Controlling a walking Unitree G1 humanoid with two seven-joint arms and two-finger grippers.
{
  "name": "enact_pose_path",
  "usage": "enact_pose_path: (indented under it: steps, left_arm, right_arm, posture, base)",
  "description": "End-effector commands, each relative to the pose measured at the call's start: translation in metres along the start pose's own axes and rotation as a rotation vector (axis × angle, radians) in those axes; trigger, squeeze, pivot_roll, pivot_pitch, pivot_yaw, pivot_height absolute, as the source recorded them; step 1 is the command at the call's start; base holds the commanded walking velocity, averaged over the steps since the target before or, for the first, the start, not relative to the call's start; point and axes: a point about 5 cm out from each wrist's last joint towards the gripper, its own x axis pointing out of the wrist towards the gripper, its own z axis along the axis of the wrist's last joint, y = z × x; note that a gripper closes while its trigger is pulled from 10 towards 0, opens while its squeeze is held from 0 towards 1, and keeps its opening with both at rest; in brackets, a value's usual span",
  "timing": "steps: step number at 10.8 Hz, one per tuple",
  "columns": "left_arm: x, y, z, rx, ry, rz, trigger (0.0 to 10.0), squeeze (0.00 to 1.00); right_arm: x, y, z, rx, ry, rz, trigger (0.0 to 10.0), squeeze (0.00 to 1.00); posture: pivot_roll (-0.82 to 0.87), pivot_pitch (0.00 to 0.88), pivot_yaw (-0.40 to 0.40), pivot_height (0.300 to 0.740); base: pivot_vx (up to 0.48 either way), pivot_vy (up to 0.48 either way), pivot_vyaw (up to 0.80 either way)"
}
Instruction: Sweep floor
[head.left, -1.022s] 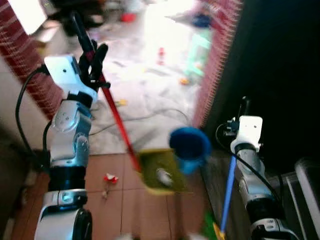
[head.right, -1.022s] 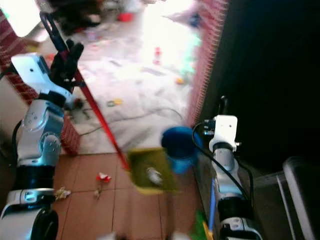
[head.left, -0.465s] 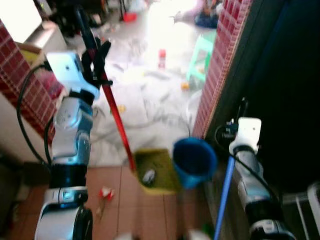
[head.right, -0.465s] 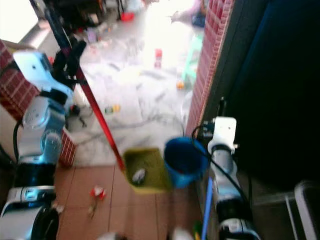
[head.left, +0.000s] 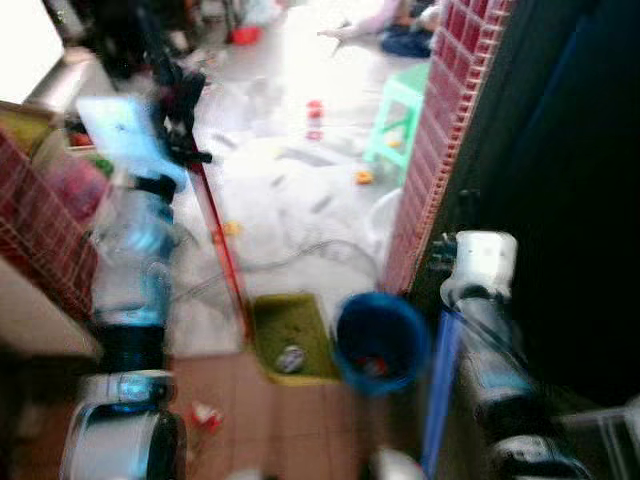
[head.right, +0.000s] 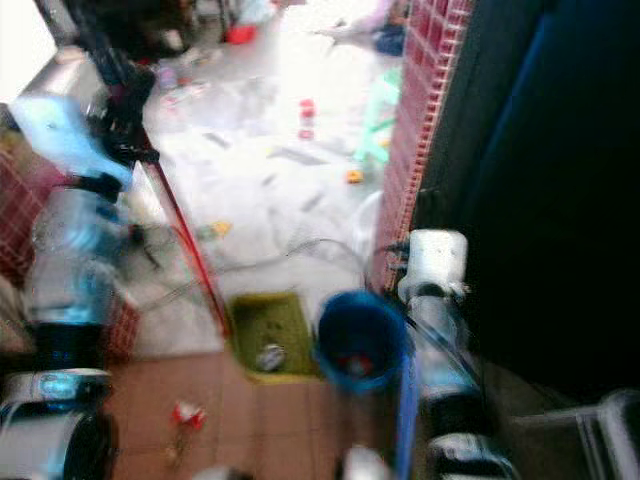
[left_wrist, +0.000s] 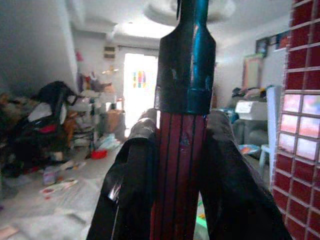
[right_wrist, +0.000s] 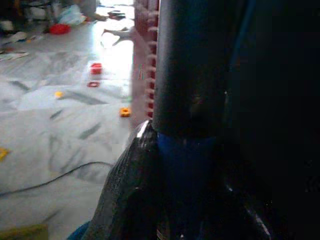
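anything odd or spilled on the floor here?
Yes. Litter is scattered: red scraps on the brown tiles, small toys and a loose cable on the marble floor. The yellow dustpan already holds a crumpled piece, beside the blue bucket.

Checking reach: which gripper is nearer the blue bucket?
Right. The right gripper sits just beside and above the blue bucket; the left gripper is high up, far across on the red handle.

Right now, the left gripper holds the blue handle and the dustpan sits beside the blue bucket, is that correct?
Not quite: the left gripper is shut on the red handle, as the left wrist view shows. The yellow-green dustpan does sit beside the blue bucket.
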Motion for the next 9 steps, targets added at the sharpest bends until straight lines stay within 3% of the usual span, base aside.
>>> enact_pose_path:
  steps: [1,5,7,9]
  left_arm:
    - [0.003,0.008,0.020,-0.012,-0.095,0.033,10.0,0.00]
    - [0.005,0.016,0.031,0.050,-0.128,0.053,10.0,0.00]
    - [-0.002,0.026,0.033,0.087,-0.121,0.066,10.0,0.00]
    - [0.002,0.026,0.049,0.079,-0.170,0.066,10.0,0.00]
  right_arm:
    - [0.003,0.008,0.011,-0.033,-0.049,0.039,10.0,0.00]
    - [0.006,0.010,0.012,-0.036,-0.050,0.049,10.0,0.00]
    - [0.005,0.010,0.010,-0.041,-0.047,0.052,10.0,0.00]
    - [0.006,0.010,0.009,-0.044,-0.042,0.056,10.0,0.00]
  posture:
    - [-0.03,0.000,0.028,0.740]
    - [-0.02,0.000,0.019,0.740]
    - [-0.02,0.000,0.018,0.740]
    - [-0.01,0.000,0.015,0.740]
  base:
    - [0.000,0.000,0.00]
    - [0.000,0.000,0.00]
    - [0.000,0.000,0.00]
    - [0.000,0.000,0.00]
